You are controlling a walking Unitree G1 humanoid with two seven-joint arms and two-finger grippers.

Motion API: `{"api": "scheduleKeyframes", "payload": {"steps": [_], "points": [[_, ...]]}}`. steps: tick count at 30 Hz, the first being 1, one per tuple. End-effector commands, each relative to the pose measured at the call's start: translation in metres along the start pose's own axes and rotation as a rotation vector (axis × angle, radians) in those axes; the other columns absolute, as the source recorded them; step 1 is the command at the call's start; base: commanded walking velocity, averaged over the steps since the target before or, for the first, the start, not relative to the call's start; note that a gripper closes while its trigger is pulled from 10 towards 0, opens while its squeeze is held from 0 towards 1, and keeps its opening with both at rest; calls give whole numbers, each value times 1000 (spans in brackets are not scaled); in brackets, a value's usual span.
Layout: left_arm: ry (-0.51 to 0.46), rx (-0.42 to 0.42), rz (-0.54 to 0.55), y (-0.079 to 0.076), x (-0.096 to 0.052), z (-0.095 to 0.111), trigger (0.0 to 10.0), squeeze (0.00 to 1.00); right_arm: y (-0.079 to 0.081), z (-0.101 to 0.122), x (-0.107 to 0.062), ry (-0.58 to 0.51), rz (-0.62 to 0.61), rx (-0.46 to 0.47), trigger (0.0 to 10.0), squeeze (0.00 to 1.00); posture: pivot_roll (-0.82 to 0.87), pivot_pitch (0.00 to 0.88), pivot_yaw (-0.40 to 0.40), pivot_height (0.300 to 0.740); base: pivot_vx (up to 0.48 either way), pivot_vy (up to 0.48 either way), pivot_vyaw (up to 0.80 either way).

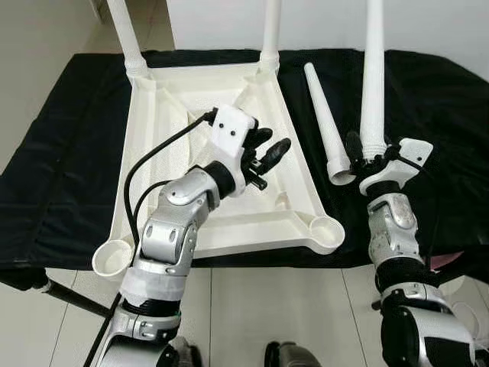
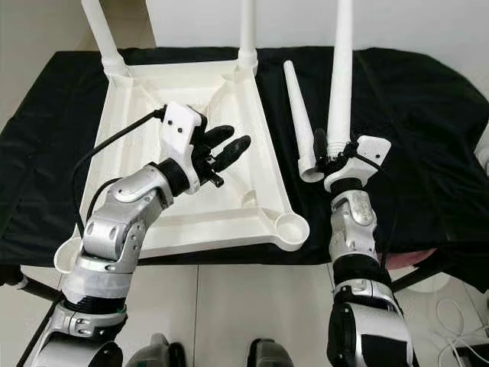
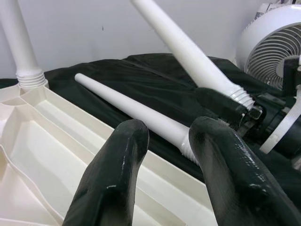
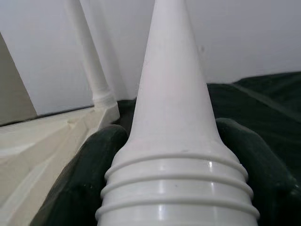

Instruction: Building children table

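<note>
The upturned tabletop lay on the worktop beneath my left claw, two legs standing at its far corners. A loose leg lay between my claws, just left of my right claw, which held another leg at a slant.

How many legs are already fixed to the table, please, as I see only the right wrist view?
Observer: Two. A far-left leg and a far-right leg stand in the upturned tabletop's far corners.
Operator: Are the near corners free?
Observer: Yes, the near-left socket and near-right socket are both empty.
Operator: Where is the fourth leg?
Observer: The loose leg lies on the black cloth, between the tabletop and the held leg in your right hand.
</note>
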State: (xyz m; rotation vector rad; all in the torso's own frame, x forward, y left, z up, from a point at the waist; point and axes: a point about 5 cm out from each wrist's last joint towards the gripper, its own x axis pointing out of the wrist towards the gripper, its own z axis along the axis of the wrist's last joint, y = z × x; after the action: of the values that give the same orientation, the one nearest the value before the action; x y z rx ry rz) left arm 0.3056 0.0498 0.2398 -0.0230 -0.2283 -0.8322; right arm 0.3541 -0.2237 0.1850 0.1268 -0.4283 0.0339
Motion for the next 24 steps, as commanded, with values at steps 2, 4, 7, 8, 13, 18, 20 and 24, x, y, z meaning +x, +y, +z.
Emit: {"api": "scheduleKeyframes", "payload": {"steps": [2, 4, 7, 8, 13, 18, 20, 24], "points": [[-8, 2, -6, 2, -1, -1, 10000, 0, 2, 4, -3, -43, 4, 2, 10000, 0, -73, 10, 5, 740, 0, 0, 0], [-4, -29, -31, 4, -2, -3, 10000, 1000, 6, 4, -6, -60, 5, -7, 10000, 0, -73, 0, 6, 740, 0, 0, 0], [1, -81, -85, 8, -7, -7, 10000, 1000, 17, 5, -10, -97, 19, -14, 10000, 0, -71, 0, 13, 740, 0, 0, 0], [5, -86, -112, 9, -9, -8, 10000, 1000, 21, 7, -10, -111, 32, -11, 10000, 0, -67, 0, 14, 740, 0, 0, 0], [0, -153, -167, 10, -12, -5, 10000, 1000, 29, 10, -8, -127, 87, -30, 10000, 0, -53, 0, 12, 740, 0, 0, 0], [12, -209, -211, 11, -13, -3, 10000, 1000, 39, 11, -7, -126, 159, -36, 10000, 0, -49, 0, 5, 740, 0, 0, 0], [16, -221, -222, 11, -12, -2, 10000, 1000, 43, 12, -7, -125, 181, -36, 10000, 0, -49, 0, 5, 740, 0, 0, 0], [26, -299, -260, 12, -8, 3, 10000, 0, 62, 9, -11, -114, 291, -44, 10000, 0, -58, 0, 3, 740, 0, 0, 0]]}}
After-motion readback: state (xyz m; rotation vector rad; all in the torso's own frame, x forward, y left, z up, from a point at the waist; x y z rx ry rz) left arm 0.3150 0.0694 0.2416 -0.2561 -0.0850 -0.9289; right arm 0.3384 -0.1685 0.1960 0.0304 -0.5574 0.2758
